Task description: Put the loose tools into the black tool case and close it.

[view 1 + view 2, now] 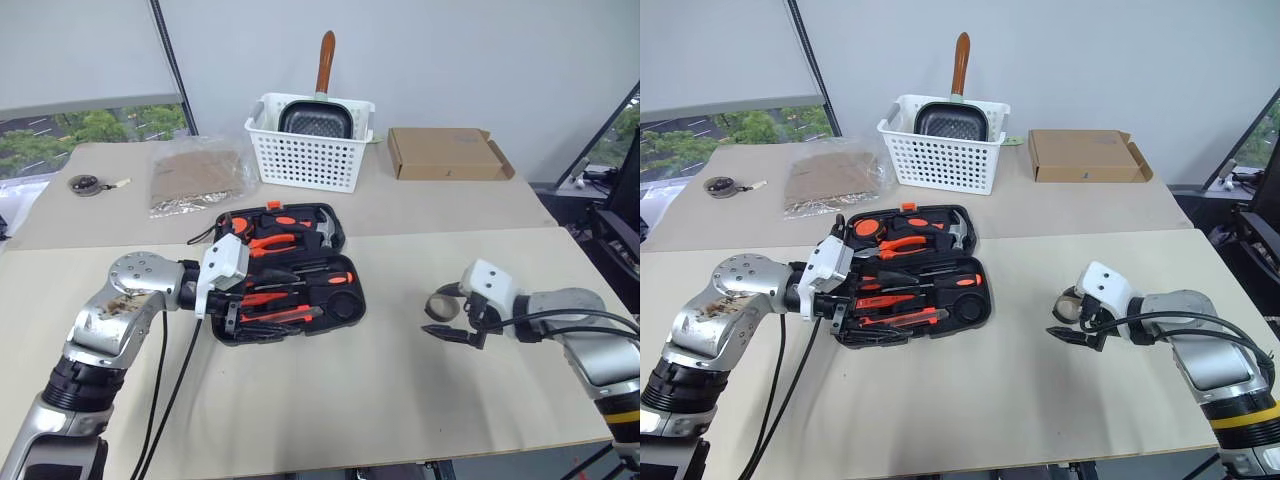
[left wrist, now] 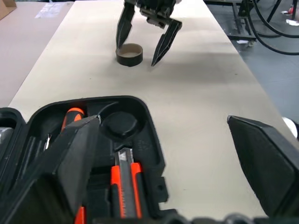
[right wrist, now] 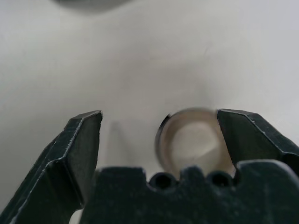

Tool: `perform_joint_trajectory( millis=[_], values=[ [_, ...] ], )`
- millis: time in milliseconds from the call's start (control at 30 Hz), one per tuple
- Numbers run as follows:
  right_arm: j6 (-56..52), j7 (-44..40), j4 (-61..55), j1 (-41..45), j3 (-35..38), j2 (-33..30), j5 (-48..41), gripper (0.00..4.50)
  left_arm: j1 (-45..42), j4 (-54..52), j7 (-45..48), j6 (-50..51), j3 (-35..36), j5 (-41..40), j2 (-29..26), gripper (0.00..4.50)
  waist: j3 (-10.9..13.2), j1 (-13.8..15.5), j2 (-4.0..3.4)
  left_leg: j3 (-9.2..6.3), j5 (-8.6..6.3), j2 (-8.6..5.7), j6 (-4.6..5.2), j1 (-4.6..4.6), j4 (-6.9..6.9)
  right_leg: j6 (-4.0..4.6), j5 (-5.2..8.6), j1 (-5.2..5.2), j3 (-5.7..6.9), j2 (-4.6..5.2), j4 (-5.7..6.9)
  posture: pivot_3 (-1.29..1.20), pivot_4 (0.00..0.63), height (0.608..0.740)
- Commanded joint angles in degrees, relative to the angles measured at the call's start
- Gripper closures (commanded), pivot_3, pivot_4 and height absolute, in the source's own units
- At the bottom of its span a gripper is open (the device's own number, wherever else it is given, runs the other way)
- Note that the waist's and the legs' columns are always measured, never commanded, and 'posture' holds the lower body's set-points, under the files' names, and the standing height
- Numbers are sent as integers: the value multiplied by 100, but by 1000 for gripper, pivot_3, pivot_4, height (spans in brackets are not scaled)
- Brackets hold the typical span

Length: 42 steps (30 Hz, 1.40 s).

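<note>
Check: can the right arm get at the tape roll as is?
Probably yes. The right end effector is open, down at the tape roll, which lies alone on the table between its fingers, nothing blocking.

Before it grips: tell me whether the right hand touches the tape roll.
Cannot tell. In the right wrist view the tape roll sits between the open right hand, against one finger, with no clear gap.

Left arm bent across, left gripper [image 1: 232, 318] pointing right and slightly down, jaws spread wide, nothing between them. Right arm reaching in from the right, right gripper [image 1: 447, 333] angled down low over the table [image 1: 400, 400], jaws apart, gripping nothing.
</note>
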<state>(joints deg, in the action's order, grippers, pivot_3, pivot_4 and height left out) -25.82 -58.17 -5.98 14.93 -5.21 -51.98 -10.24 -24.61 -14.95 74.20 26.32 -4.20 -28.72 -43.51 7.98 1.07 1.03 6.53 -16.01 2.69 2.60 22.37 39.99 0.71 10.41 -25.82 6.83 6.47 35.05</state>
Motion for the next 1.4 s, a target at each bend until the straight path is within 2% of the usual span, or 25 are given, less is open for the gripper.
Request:
perform_joint_trajectory(
  millis=[33, 100, 133, 167, 300, 500, 700, 767, 933, 1067, 1333, 1400],
  values=[
    [-59, -11, 110, 115, -32, -109, 160, 1751, 58, -349, -148, 119, 163, -152, -98, 0, 0, -6, 1, -1, 1, 1, -1, -4, 0, 0, 0, 4, 0, -1, 1, 0, 150, 700],
    [5, -10, 140, 145, -25, -60, 151, 2520, 95, -402, -189, 149, 163, -176, -123, 0, 0, -18, 0, -3, 1, 2, -2, -8, 0, 0, 0, 8, 0, -3, 3, 0, 150, 700],
    [13, -18, 140, 160, -25, -43, 145, 2684, 107, -419, -203, 161, 166, -185, -130, 0, 0, -26, 1, -3, 2, 2, -3, -8, -1, 0, 0, 8, 0, -3, 4, 0, 150, 700],
    [16, -24, 140, 173, -31, -36, 150, 3161, 120, -437, -218, 174, 169, -196, -138, 0, 0, -28, 1, -3, 3, 2, -5, -8, -2, 0, 0, 8, 0, -4, 4, 0, 150, 700],
    [79, -65, 148, 218, -44, -32, 162, 4435, 169, -492, -237, 211, 177, -227, -184, 0, 0, -36, 1, -3, 5, 2, -8, -7, -4, 0, 0, 8, 0, -6, 2, 0, 150, 700],
    [126, -266, -170, 650, -220, 82, 104, 4475, 324, -461, -259, 226, 368, -217, -365, 0, 1, -44, 1, -2, 5, 2, -8, -7, -3, 0, 0, 8, 0, -6, 2, 0, 150, 700],
    [-296, -654, -782, 1612, -1033, 578, 103, 4475, 687, -525, -424, 300, 760, -250, -594, 0, 2, -80, -1, -4, 11, 12, -19, -11, -8, 1, 0, 1, 0, -16, 8, 0, 150, 700],
    [-555, -725, -879, 2072, -1481, 947, 170, 4475, 922, -633, -550, 377, 1006, -306, -666, 0, 2, -73, 0, -5, 12, 13, -21, -9, -9, 2, -1, -2, 1, -17, 11, 0, 150, 700],
    [-639, -834, -594, 2713, -2059, 1437, 398, 4475, 1419, -828, -838, 444, 1398, -319, -782, 0, 3, -42, 0, -4, 13, 11, -22, -1, -9, 4, -1, -11, 1, -14, 12, 0, 150, 700],
    [-593, -949, -301, 2923, -2345, 1525, 585, 4475, 1786, -1014, -1017, 440, 1614, -350, -806, 0, 3, -20, 1, -1, 12, -3, -21, 4, -2, 6, -2, -9, 1, 0, 5, 0, 150, 700],
    [-648, -1212, -216, 2914, -2494, 1475, 708, 4475, 1918, -1129, -1173, 441, 1695, -420, -810, 0, 3, -48, 2, -1, 13, -1, -24, 4, -7, 6, -2, -13, 3, -4, 10, 0, 150, 700],
    [-717, -1272, -277, 2885, -2463, 1478, 655, 3746, 1922, -1119, -1173, 434, 1698, -420, -815, 0, 3, -48, 2, -2, 27, 4, -49, 0, -8, 7, -2, -14, 5, -9, 14, 0, 150, 700]
  ],
)
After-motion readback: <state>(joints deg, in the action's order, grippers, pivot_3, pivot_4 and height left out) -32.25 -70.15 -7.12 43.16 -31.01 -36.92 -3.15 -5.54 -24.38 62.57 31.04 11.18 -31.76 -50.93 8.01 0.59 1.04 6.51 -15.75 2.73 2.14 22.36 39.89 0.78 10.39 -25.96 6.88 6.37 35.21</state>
